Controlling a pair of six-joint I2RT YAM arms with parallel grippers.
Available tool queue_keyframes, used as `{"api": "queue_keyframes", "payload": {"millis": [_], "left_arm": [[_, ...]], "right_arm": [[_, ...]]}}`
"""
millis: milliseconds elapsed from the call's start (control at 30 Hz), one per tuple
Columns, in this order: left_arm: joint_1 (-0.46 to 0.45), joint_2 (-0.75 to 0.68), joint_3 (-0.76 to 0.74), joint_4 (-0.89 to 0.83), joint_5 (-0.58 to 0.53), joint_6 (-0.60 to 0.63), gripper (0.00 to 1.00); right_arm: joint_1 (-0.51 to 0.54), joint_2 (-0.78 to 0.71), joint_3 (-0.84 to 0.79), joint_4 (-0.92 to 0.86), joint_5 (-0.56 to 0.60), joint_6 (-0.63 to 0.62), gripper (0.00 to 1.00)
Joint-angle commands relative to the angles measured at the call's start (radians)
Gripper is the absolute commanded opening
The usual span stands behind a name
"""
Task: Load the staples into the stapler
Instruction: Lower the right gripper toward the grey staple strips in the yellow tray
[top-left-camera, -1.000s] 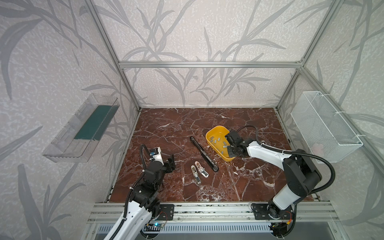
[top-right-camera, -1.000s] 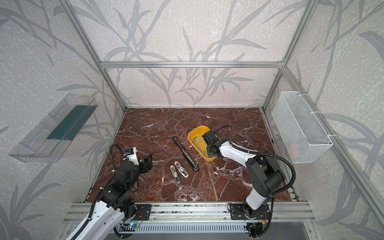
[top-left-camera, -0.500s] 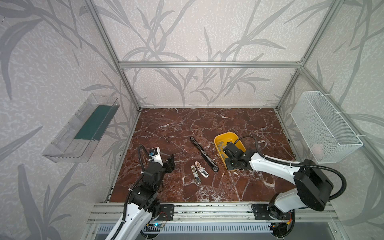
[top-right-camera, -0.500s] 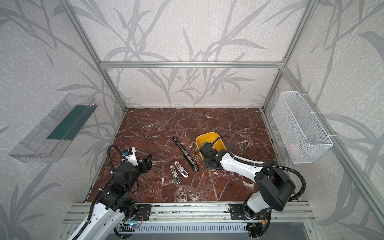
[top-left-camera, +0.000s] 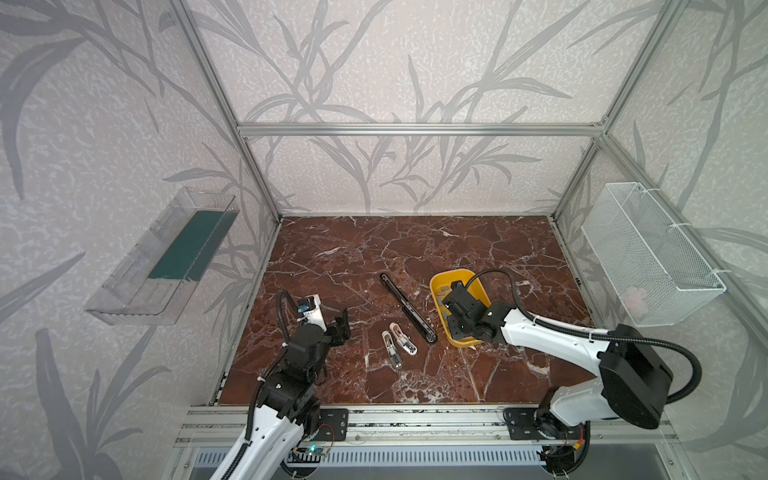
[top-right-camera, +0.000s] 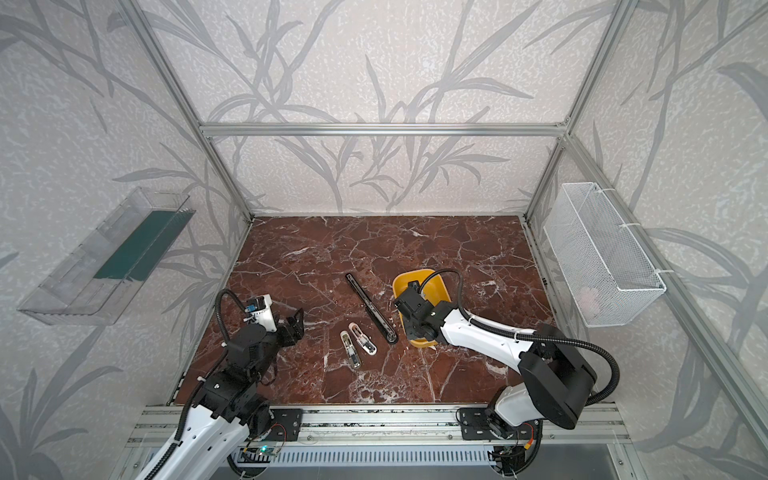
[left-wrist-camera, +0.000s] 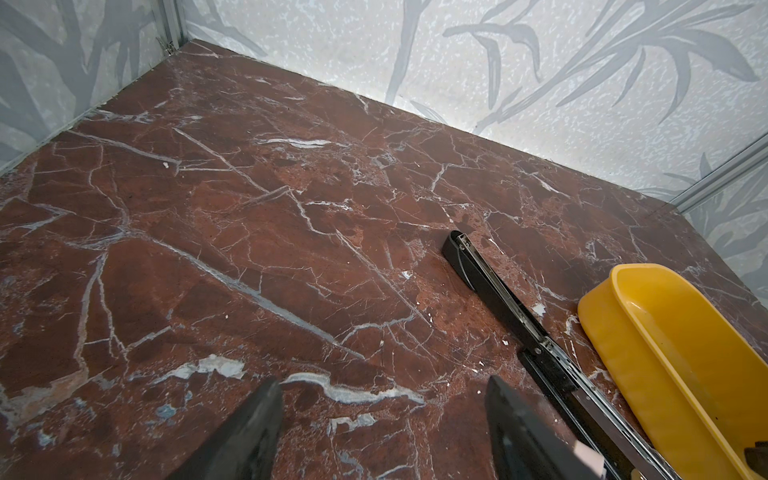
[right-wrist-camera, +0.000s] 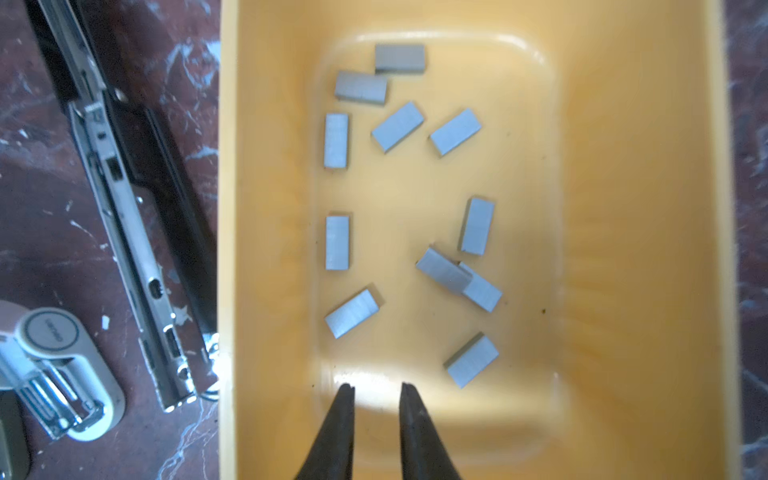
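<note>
Marble tabletop (top-left-camera: 374, 249): yellow tray (right-wrist-camera: 266, 249) held loose staples (right-wrist-camera: 336, 243); right gripper (right-wrist-camera: 376, 388) jaws stood narrowly parted, left gripper (left-wrist-camera: 382, 386) jaws wide.

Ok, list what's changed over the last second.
The right gripper pulled the yellow tray toward the robot, turning it slightly, apparently by its rim, then let go: it is now slightly open, empty, over the staples. Unchanged: the left gripper, open and empty, the long black stapler and the two small staplers.
</note>
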Motion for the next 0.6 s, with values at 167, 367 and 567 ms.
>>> {"api": "queue_keyframes", "payload": {"millis": [167,367,567], "left_arm": [[0.002,0.088,0.007,0.021,-0.045,-0.025,0.76],[0.002,0.132,0.009,0.052,-0.019,0.009,0.78],[0.002,0.131,0.008,0.054,-0.012,0.009,0.78]], "right_arm": [[-0.093,-0.094,-0.036,0.186,0.079,-0.165,0.50],[-0.170,-0.007,-0.023,0.274,0.008,-0.160,0.51],[-0.171,0.164,0.056,0.292,0.021,-0.116,0.48]]}}
